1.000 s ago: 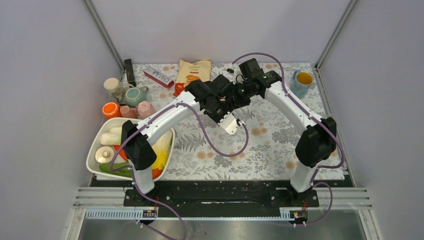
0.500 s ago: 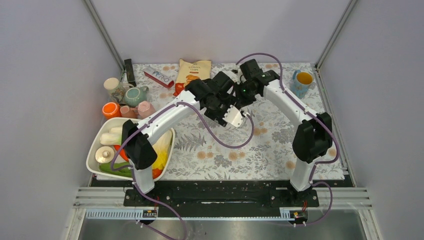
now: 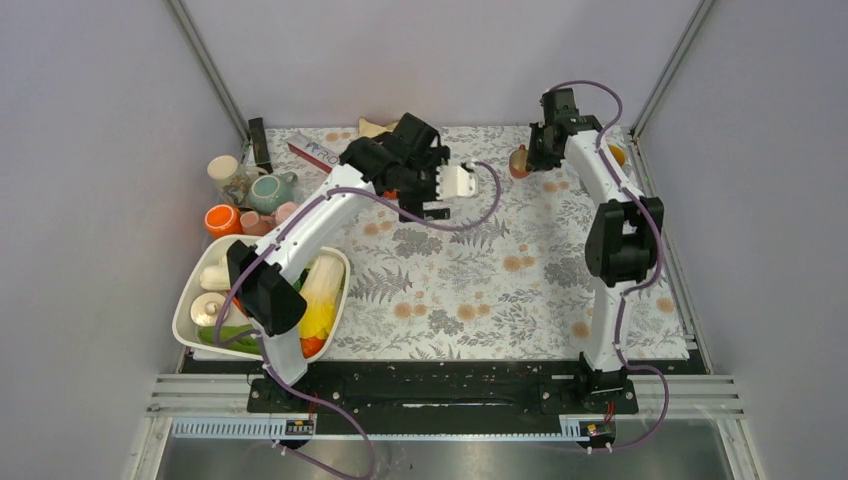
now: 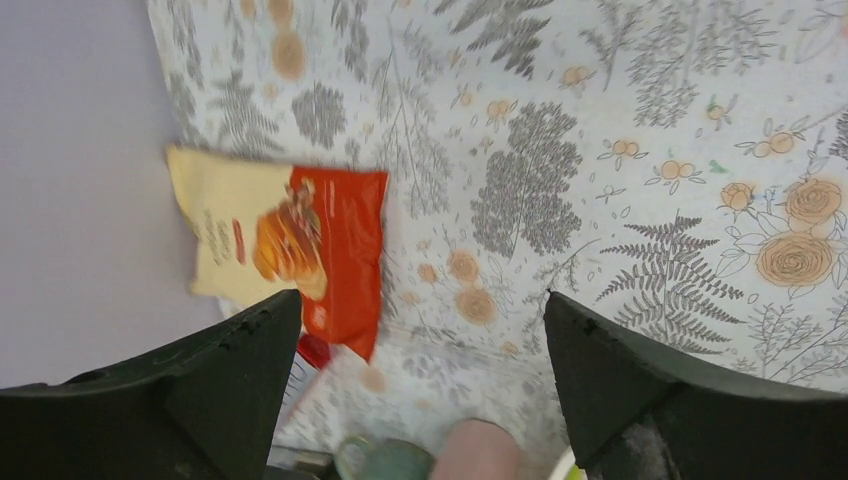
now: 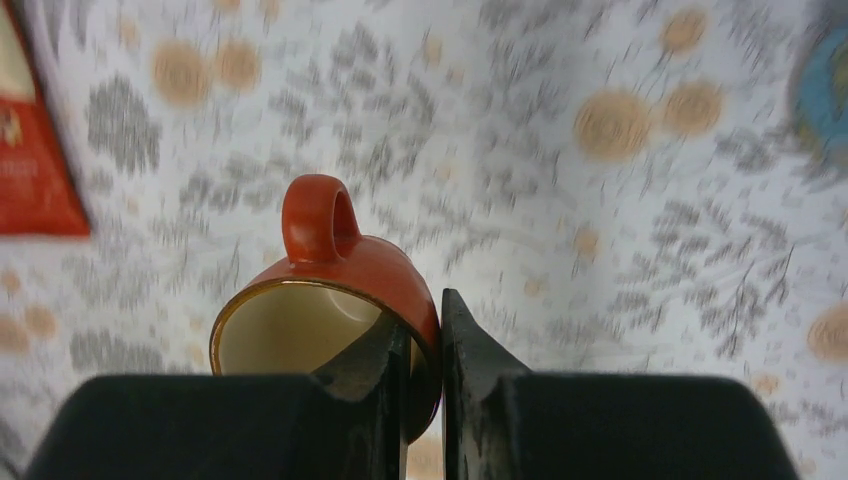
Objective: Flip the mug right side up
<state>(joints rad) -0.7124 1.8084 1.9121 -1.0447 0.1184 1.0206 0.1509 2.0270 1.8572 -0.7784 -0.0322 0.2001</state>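
The mug (image 5: pixel 340 260) is orange-red with a cream inside and a loop handle. My right gripper (image 5: pixel 422 310) is shut on its wall, one finger inside the rim and one outside. In the right wrist view its mouth faces the camera and its handle points away. From above, the mug (image 3: pixel 519 160) hangs over the back right of the table under the right gripper (image 3: pixel 532 152). My left gripper (image 4: pixel 420 300) is open with nothing between its fingers. It is over the back middle of the table (image 3: pixel 428 195), apart from the mug.
A chips bag (image 4: pixel 290 245) lies at the back, beside a toothpaste box (image 3: pixel 318 153). Cups and a teal teapot (image 3: pixel 270 190) stand at the left, above a white basin (image 3: pixel 190 290) of food. A blue mug (image 3: pixel 610 158) sits in the back right corner behind the right arm.
The left gripper opened, let go of the mug and moved up and toward the back. The right gripper shut on the mug and carried it to the back right.
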